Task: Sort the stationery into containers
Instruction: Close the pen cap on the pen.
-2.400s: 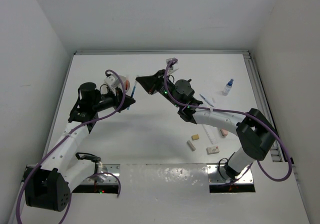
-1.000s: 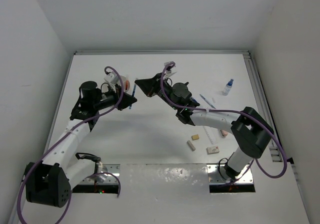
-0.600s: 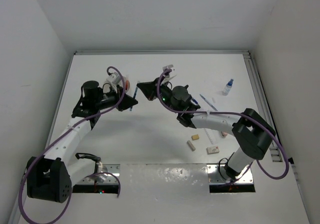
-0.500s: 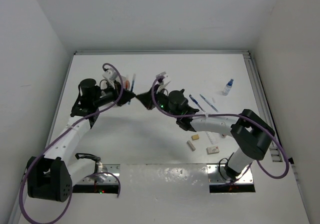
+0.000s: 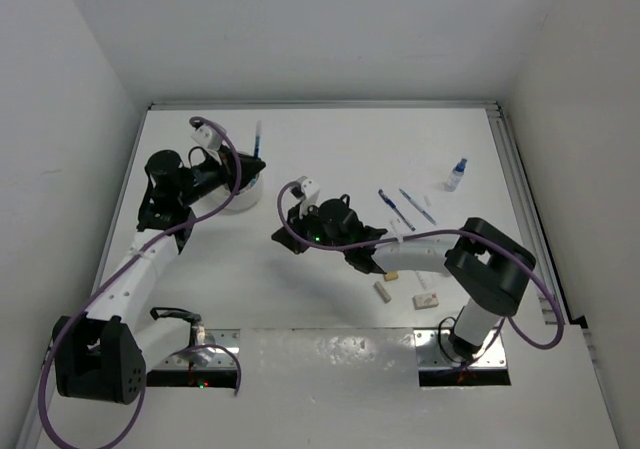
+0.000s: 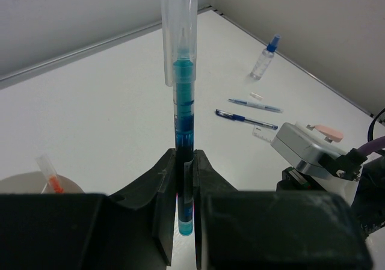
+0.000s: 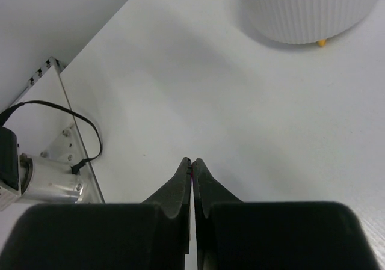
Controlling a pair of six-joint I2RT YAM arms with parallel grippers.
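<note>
Nearest the arm bases, a small tan block eraser (image 5: 391,275) and a white block eraser (image 5: 382,291) lay close together on the white desk (image 5: 330,159). Left of them, the right gripper (image 7: 192,165) was clenched on nothing, its fingertips pressed together over bare desk. Farther out lay two thin blue pens (image 5: 396,210), side by side. The left gripper (image 6: 184,162) was grasping a clear-capped blue-ink pen (image 6: 183,95) upright, close by the short round ribbed white tub (image 7: 299,17), which contained a red-orange pen (image 6: 48,175). Farthest right stood a small blue-capped clear bottle (image 5: 456,175).
</note>
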